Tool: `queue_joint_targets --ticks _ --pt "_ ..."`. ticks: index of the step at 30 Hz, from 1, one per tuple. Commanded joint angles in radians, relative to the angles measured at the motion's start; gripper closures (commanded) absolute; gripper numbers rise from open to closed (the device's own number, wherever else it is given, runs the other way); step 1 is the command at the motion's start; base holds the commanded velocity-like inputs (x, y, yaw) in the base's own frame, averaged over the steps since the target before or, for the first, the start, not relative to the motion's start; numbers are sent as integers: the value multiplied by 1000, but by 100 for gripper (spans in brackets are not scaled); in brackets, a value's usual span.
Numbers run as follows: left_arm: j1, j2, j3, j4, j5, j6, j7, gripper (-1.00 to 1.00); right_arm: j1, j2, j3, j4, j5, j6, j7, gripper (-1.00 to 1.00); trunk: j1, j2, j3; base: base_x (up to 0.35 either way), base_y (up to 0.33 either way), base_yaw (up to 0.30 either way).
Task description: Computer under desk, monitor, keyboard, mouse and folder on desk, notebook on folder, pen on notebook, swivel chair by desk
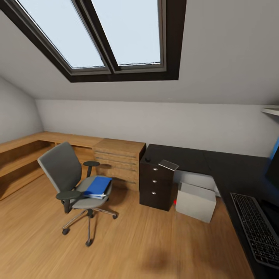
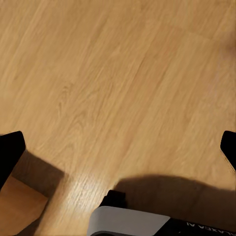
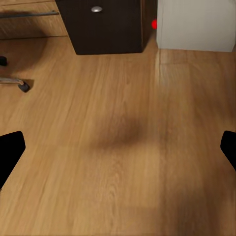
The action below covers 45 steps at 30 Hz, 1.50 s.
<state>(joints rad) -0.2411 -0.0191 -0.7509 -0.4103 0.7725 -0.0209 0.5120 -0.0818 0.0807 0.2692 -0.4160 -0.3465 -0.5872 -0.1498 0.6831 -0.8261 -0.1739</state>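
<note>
Folder (image 1: 97, 186) flat on swivel chair (image 1: 73, 178); looks light, floppy — pinch an overhanging edge. Both pincers spread, empty.

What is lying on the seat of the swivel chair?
On the swivel chair seat lies the blue folder, flat, with white paper edges showing at its front. Whatever part of the seat cushion lies beneath it is covered; nothing sits on top of the folder.
</note>
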Motion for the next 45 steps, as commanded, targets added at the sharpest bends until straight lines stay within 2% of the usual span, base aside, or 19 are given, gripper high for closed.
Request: queue_joint_targets --ticks 1,20,28,34,39,42,43,45 --pt "-2 1 -8 -1 9 -2 7 -100 -1 -1 8 0 -5 -3 -8 -100 1 -1 -1 320 0 0" --pt "-1 1 -9 -1 7 -3 7 -100 -1 -1 9 0 -4 -3 -7 -100 1 -1 1 321 0 0" --pt "-1 0 -13 -1 7 -62 7 -100 -1 -4 11 -6 5 -5 -6 -100 1 -1 1 321 0 0" --pt "-1 0 -14 -10 6 -79 7 -100 -5 -6 10 -13 22 -14 -9 -100 1 -1 1 321 0 0" --pt "-2 3 -12 -92 5 -80 8 -100 -13 -7 9 -69 28 -11 -22 -100 1 -1 1 322 0 0" --pt "-1 7 -12 -189 4 -73 10 -100 -18 -7 9 -157 29 13 -55 -100 1 -1 1 322 0 0" --pt "-2 8 -11 -266 1 -52 12 -100 -19 -8 9 -249 31 68 -96 -100 1 -1 1 322 0 0" --pt "-2 9 -10 -318 -4 -21 13 -100 -20 -10 9 -324 31 127 -127 -100 1 -1 1 322 0 0"
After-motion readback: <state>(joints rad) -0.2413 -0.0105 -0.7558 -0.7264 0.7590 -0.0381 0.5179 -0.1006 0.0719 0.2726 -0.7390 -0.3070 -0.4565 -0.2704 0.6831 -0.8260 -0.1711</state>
